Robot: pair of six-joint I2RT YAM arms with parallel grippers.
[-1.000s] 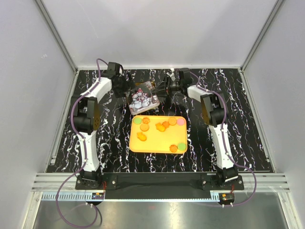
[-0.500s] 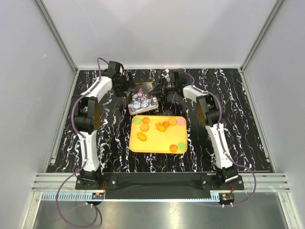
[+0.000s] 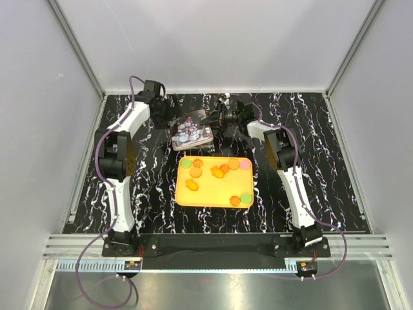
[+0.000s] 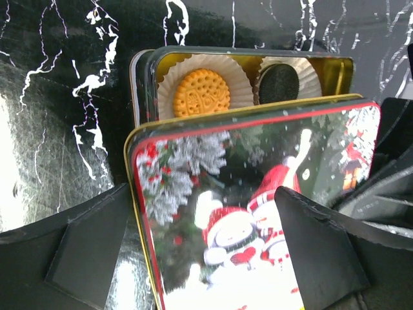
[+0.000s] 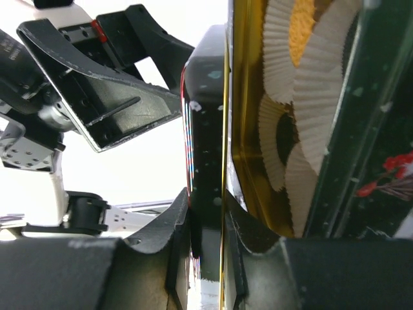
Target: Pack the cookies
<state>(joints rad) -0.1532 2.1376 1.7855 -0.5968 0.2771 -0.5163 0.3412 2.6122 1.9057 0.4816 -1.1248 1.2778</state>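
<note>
Several cookies, orange, green and pink, lie on the orange tray. Behind the tray stands a tin. In the left wrist view its base shows an orange cookie and a black cookie in white liners. The snowman lid lies across most of the base, shifted toward the camera. My right gripper is shut on the lid's rim. Open, my left gripper straddles the lid, with one finger beside the lid's edge.
Both arms reach to the back of the black marbled table, meeting over the tin. The grey enclosure walls rise close on three sides. In the right wrist view the left gripper stands just beyond the lid.
The right gripper has moved left and its jaws have closed on the lid's rim. The lid has shifted slightly back over the tin. The left jaws have widened slightly.
</note>
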